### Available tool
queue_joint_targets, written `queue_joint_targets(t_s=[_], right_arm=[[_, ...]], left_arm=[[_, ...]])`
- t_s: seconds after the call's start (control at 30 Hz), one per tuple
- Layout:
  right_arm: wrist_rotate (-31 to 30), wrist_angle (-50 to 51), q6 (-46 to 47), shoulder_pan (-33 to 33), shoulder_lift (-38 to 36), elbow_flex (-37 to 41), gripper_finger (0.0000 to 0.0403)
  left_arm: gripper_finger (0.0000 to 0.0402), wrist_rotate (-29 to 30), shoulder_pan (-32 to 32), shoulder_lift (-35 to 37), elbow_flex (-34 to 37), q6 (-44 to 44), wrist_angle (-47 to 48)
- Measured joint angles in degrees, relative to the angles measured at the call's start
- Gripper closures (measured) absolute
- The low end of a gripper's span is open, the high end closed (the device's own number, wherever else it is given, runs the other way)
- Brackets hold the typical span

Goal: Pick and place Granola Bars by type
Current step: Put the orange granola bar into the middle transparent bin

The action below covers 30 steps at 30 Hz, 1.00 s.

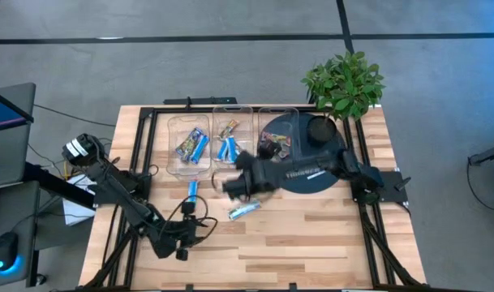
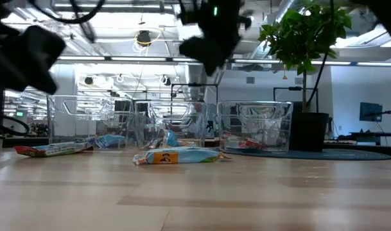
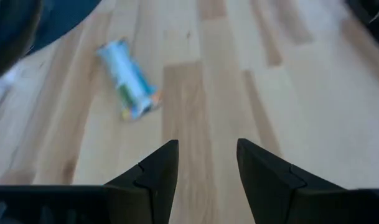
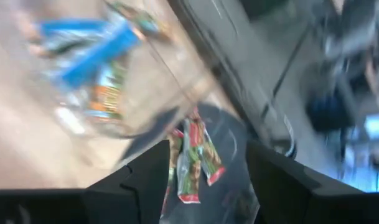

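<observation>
Two granola bars lie flat on the wooden table: a blue one (image 1: 193, 192) and a silvery-green one (image 1: 245, 211) (image 2: 176, 156) (image 3: 127, 78). Other bars lie inside three clear bins at the far side: blue ones (image 1: 192, 147), blue with an orange one (image 1: 227, 139), and red-brown ones (image 1: 275, 143) (image 4: 192, 158). My right gripper (image 1: 229, 185) (image 4: 205, 171) hangs open and raised (image 2: 211, 38) just near of the middle bin, empty. My left gripper (image 1: 204, 227) (image 3: 205, 165) is open and low over the table, to the near-left of the silvery-green bar.
The three clear bins (image 1: 175, 166) stand in a row along the far side. A potted plant (image 1: 344, 81) stands on a dark round mat (image 1: 315, 180) at the far right, and the right bin overlaps the mat. Bare wood (image 1: 311, 243) spreads across the near half.
</observation>
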<state>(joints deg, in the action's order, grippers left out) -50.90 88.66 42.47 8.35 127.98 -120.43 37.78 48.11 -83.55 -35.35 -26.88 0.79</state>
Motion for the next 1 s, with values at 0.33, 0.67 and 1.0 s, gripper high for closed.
queue_joint_targets(t_s=[0.33, 0.67, 1.0], right_arm=[[-3.47, 0.80, -6.99, 17.52, 0.00, -5.78, 0.0202], [-16.73, 0.87, 3.04, 33.95, 0.02, -5.79, 0.0214], [-29.81, -1.48, 14.98, 45.07, 0.06, -3.72, 0.0208]], left_arm=[[0.0242, -10.63, -12.33, 0.00, 0.00, 14.25, -12.24], [0.0219, -18.44, -23.01, 0.00, 0.00, 16.30, -14.90], [0.0145, -21.42, -24.34, -7.17, -1.53, 19.13, -21.81]])
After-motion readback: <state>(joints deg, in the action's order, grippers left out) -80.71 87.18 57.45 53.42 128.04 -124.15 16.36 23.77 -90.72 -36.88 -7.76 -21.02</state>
